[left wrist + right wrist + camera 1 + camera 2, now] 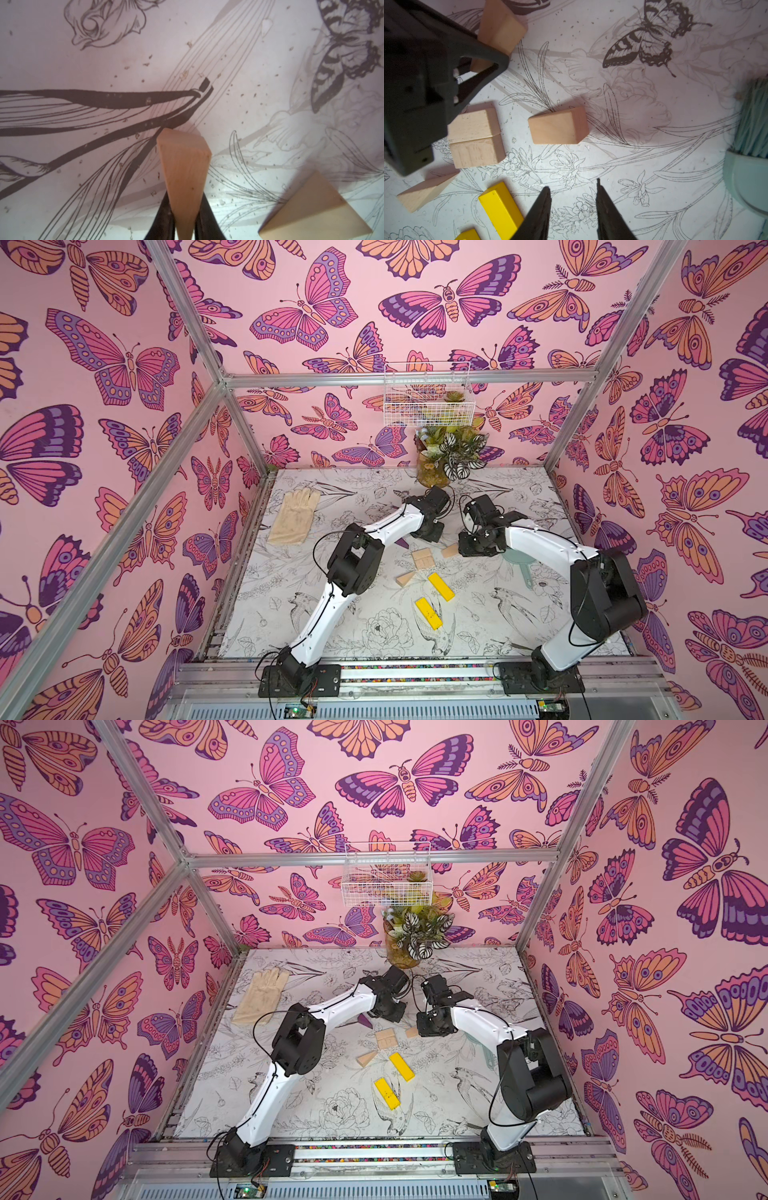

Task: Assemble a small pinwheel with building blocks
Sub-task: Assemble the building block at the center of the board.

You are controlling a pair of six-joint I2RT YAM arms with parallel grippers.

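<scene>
Floral worktop (374, 614) holds, nearest, two yellow bars (429, 612), slanted and out of line; beyond lies the square beige hub (422, 559). Farther on, the left hand (185, 207) pinches a beige wedge (184, 166) by its narrow end, long axis pointing straight out, broad end foremost. Right hand (573, 187) hangs parted, empty. Best lowered flat, flush against a hub side.

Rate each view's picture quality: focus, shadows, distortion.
Both top views: wide-angle perspective splays the aluminium frame bars; lighting even. Left wrist view: the gripped beige wooden wedge is sharp, the printed tabletop beyond softer. Right wrist view: the lone beige wooden block throws a soft shadow; the teal bristle brush is blurred.
</scene>
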